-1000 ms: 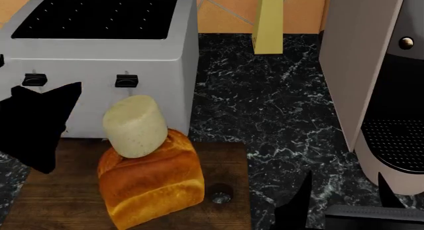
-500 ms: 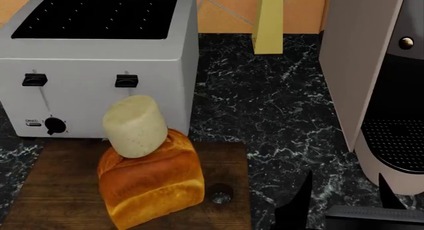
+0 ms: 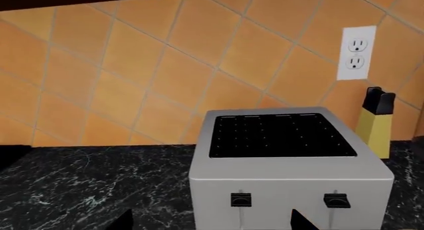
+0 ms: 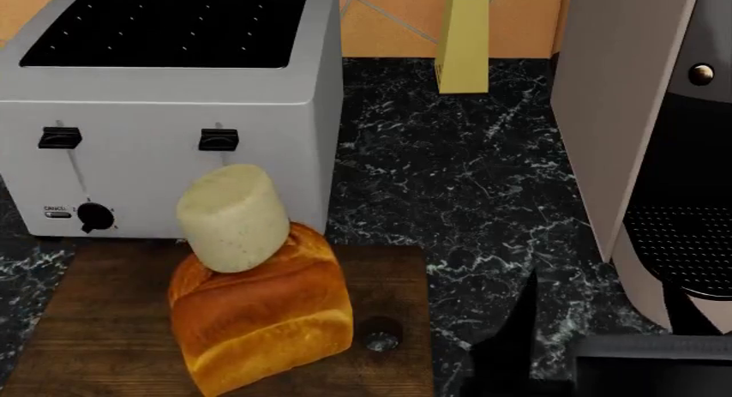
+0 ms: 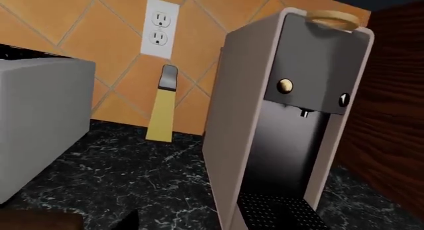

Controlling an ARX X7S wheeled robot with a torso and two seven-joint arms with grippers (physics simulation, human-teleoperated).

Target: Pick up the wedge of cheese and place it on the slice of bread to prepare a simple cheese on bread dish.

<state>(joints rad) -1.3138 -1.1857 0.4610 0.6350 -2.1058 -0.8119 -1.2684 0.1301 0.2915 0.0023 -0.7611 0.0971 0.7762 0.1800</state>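
The pale cream wedge of cheese (image 4: 232,217) rests tilted on the domed top of the golden slice of bread (image 4: 263,320), with no gripper touching it. The bread stands on a brown wooden board (image 4: 92,337). My right gripper (image 4: 597,328) is low at the front right of the head view, beside the board, open and empty. My left gripper (image 3: 212,224) is out of the head view. In the left wrist view its two dark fingertips (image 3: 122,223) stand wide apart in front of the toaster (image 3: 285,175), with nothing between them. Cheese and bread are hidden from both wrist views.
The silver toaster (image 4: 171,114) stands right behind the board. A yellow tapered object with a black top (image 4: 464,54) is against the tiled wall. A tall coffee machine (image 4: 640,114) fills the right side, close to my right gripper. Black marble counter (image 4: 458,183) lies between them.
My left gripper, which hung left of the cheese one second ago, has pulled out of the head view. My right gripper has risen a little. Cheese and bread have not moved.
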